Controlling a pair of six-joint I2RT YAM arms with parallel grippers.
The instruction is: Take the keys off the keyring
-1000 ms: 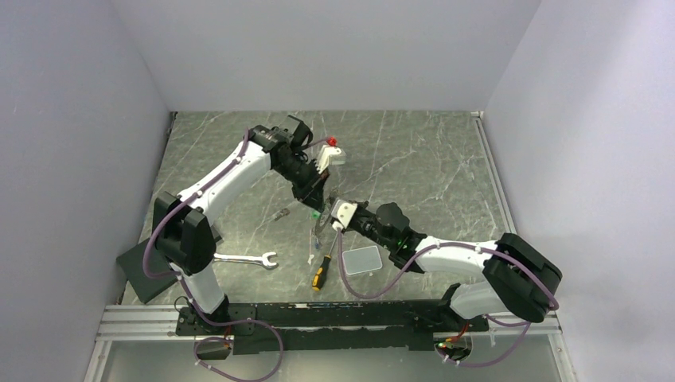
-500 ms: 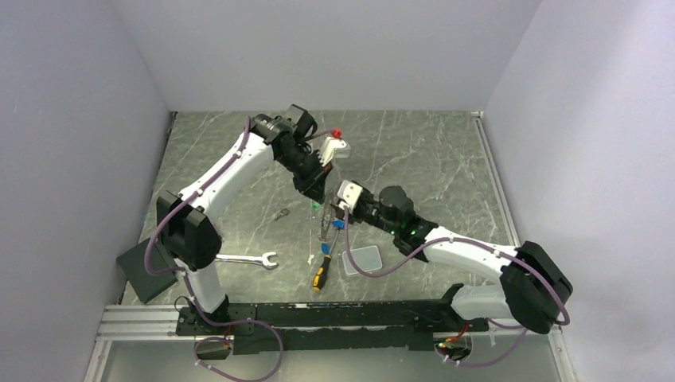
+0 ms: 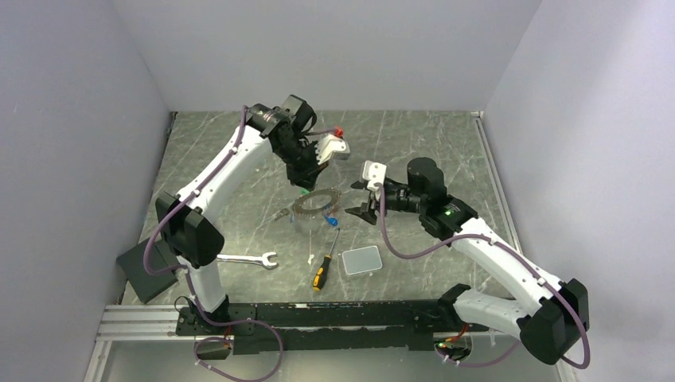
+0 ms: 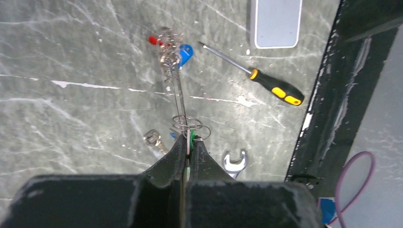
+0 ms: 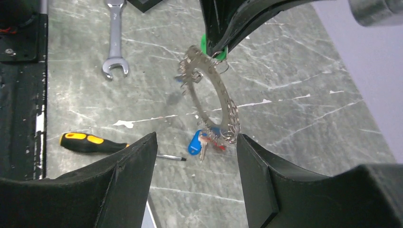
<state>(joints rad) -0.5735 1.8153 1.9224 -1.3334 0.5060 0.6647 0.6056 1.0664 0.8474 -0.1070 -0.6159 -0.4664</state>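
Note:
The keyring [image 3: 315,204] hangs in the air below my left gripper [image 3: 305,189], which is shut on a green-tagged key [image 4: 191,137] threaded on it. In the left wrist view the keyring [image 4: 179,95] shows edge-on, with a blue-tagged key [image 4: 186,53] and a red tag [image 4: 152,40] at its far end. In the right wrist view the keyring [image 5: 222,100] dangles with the blue-tagged key [image 5: 194,143] lowest. My right gripper [image 3: 362,204] is open just right of the ring, holding nothing. One loose key [image 3: 280,213] lies on the table.
A yellow-and-black screwdriver [image 3: 321,270], a grey box [image 3: 362,260] and a silver wrench [image 3: 248,259] lie near the front. A black block [image 3: 142,270] sits at the front left. The black rail [image 3: 318,318] runs along the near edge.
My right gripper has opened, let go of the keys and drawn back to the right. The left gripper lifted slightly and the keyring swung up, hanging from it.

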